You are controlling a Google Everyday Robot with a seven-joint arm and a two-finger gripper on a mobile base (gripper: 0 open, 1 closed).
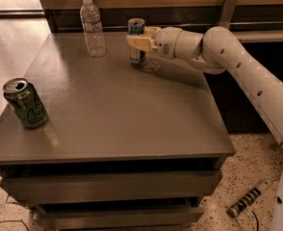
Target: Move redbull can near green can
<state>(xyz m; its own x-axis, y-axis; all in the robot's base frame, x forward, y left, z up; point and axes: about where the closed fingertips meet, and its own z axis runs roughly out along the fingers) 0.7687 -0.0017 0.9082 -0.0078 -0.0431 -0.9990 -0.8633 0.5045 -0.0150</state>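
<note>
Pincer [137,38] clenches the redbull can [137,56] around its middle, a hold that suits carrying the slim can upright. The can is at the far edge of the worktop [122,114], near a clear water bottle [92,28] to its left. The green can [25,104] sits well apart at the near left corner, so a long diagonal carry likely lies ahead. Whether the redbull can's base touches the worktop is unclear. The far finger is mostly hidden behind it.

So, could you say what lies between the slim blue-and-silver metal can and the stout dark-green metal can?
Only bare grey tabletop, in the camera view; the gripper holds the slim can at the back.
</note>
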